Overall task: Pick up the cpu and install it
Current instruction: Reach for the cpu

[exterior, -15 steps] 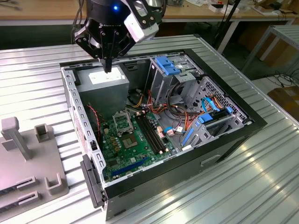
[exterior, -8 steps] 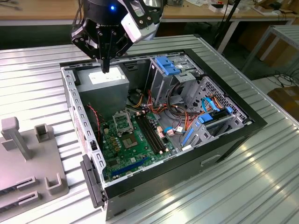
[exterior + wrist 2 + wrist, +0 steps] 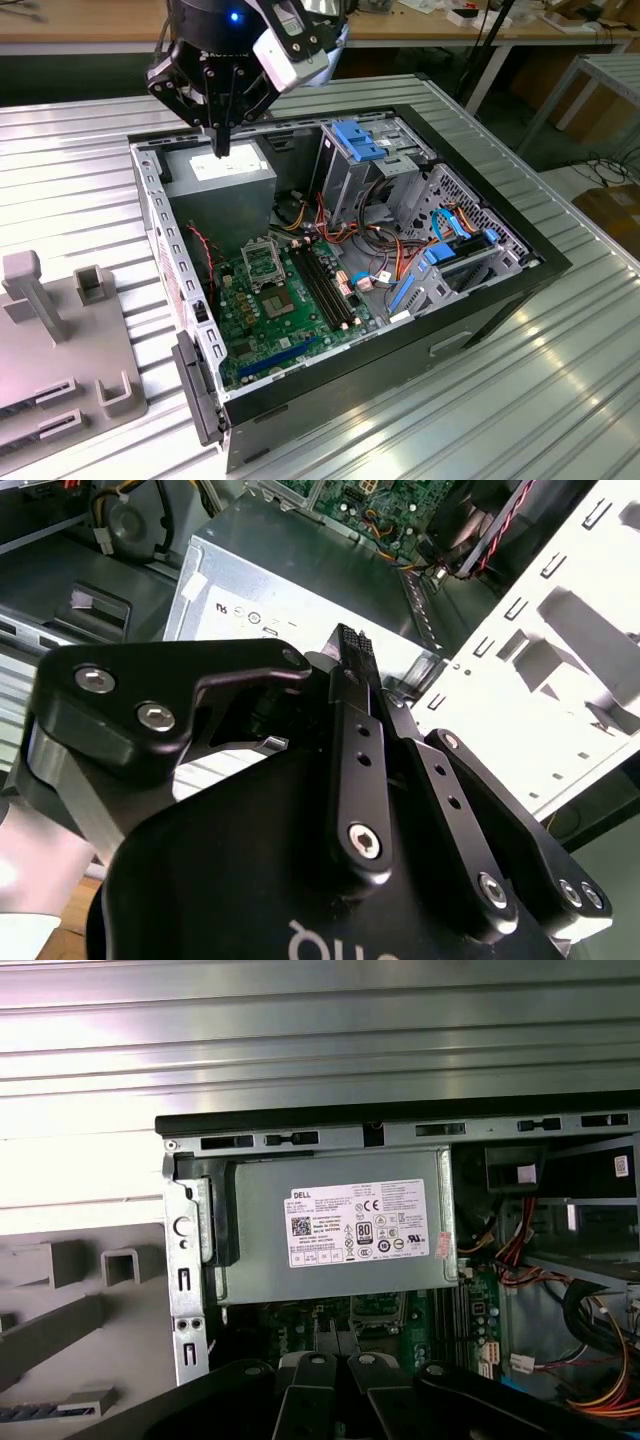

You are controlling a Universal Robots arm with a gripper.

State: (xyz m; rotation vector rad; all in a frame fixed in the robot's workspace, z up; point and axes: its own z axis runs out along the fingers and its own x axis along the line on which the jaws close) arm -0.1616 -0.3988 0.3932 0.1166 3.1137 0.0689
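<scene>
- A pale grey plastic fixture [image 3: 50,340] with upright posts and slots lies at the exterior view's left, on a ribbed silver metal table [image 3: 560,380].
- Just right of it stands an open black desktop computer case [image 3: 380,385], side panel off.
- The black 2-fingered gripper [image 3: 222,148] hangs above the case's far-left corner, pointing straight down over a big grey labelled power-supply box [image 3: 225,195].
- In the second wrist view the gripper [image 3: 350,650] has its 2 fingers [image 3: 345,730] pressed together, with no gap visible between them. The cpu is not pinched between them, but where it is stays unclear.
- The first wrist view looks down on the power-supply box [image 3: 340,1230], seated against the case wall.
- Below the box in the exterior view lies a green circuit board [image 3: 270,320], with a square metal-framed socket [image 3: 262,262] near its top.
- Further right come red and yellow cables [image 3: 340,225], then a metal drive cage with blue plastic latches [image 3: 365,140].
</scene>
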